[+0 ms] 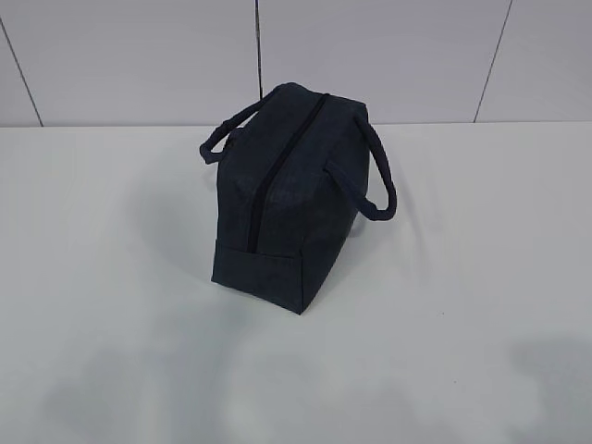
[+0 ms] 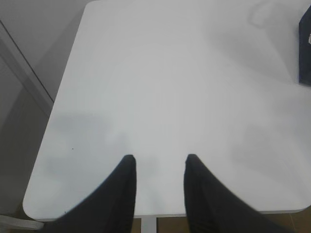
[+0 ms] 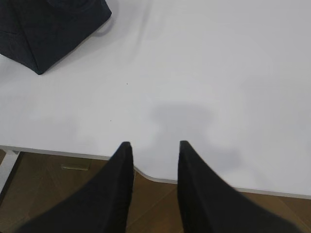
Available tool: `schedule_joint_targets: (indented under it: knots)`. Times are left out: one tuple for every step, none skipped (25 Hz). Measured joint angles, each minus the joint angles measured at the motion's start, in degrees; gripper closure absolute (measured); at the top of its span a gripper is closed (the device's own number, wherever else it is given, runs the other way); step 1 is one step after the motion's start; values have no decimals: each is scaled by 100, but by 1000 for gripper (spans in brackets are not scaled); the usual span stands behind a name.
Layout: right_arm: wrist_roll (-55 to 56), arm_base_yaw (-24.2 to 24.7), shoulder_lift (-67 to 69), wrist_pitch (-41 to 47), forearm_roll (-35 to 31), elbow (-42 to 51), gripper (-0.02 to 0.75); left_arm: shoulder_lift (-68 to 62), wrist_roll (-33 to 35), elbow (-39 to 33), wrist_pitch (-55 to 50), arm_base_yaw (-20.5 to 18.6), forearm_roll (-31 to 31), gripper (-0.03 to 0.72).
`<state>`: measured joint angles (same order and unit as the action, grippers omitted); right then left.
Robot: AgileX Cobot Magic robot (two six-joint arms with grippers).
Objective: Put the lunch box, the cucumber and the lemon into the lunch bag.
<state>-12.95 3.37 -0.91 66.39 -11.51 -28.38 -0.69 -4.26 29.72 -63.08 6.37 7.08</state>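
The dark navy lunch bag (image 1: pixel 291 194) stands on the white table (image 1: pixel 111 277) with its top zipper closed and its two loop handles hanging to the sides. A corner of it shows in the left wrist view (image 2: pixel 305 48) and in the right wrist view (image 3: pixel 48 29). The lunch box, the cucumber and the lemon are not in view. My left gripper (image 2: pixel 160 158) is open and empty above the table's near left part. My right gripper (image 3: pixel 153 144) is open and empty above the table's near edge. Neither gripper shows in the exterior view.
A white tiled wall (image 1: pixel 370 55) runs behind the table. The table's left edge and rounded corner (image 2: pixel 29 204) show in the left wrist view. The near edge (image 3: pixel 58 154) shows in the right wrist view, with brown floor below.
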Motion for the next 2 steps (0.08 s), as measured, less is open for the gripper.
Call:
schedule_joint_targets:
  knots:
    - [0,0,0,0,0,0,490,0,0,0,0,0,0,449]
    - [0,0,0,0,0,0,490,0,0,0,0,0,0,449]
